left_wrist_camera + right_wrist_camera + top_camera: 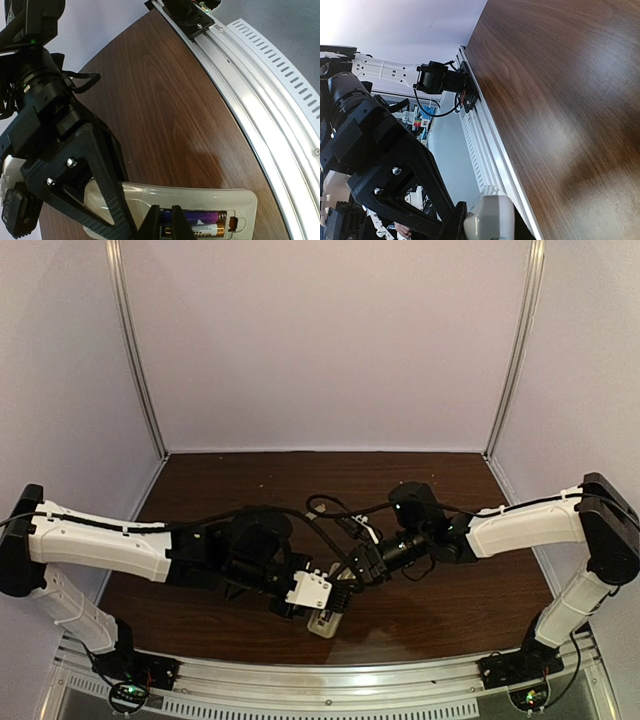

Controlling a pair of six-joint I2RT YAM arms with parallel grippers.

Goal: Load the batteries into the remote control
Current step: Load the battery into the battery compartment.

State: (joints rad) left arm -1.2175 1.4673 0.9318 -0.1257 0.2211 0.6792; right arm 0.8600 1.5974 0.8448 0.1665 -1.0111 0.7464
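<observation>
While your left jaws are hovering almost closed, tips on the two small cylindrical batteries, one blue-purple, one gold, you cannot tell whether they are pinching anything. Both are lying in the open bay of the flat white plastic remote control, whose end your right jaws are seemingly clamping, in the air above the dark wooden worktop. Light, stiff, slick: you are best gripping its long edges.

Looked down and forward from high behind both arm bases, taking in the whole table from afar. Rode close on each wrist, facing low across the wood toward the near rail. Shared the remote control among all three views.
</observation>
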